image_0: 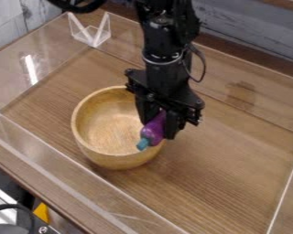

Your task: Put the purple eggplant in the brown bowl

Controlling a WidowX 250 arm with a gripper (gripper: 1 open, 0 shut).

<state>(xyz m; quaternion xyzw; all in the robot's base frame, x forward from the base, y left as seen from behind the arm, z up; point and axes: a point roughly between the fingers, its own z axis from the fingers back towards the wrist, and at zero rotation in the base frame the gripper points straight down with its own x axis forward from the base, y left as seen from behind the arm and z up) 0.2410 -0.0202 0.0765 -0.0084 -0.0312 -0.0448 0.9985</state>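
Observation:
The purple eggplant [152, 132] hangs stem-down between the fingers of my gripper [157, 126], which is shut on it and points straight down. Its teal-green tip [143, 144] is just above the right rim of the brown bowl [103, 128]. The light wooden bowl sits on the wood-grain table to the left of the gripper, and nothing lies inside it. The black arm rises from the gripper toward the top of the view.
Clear acrylic walls [39, 64] fence the table on the left and along the front. A small clear stand [91, 30] sits at the back left. Bare wooden tabletop [234, 146] stretches to the right of the bowl.

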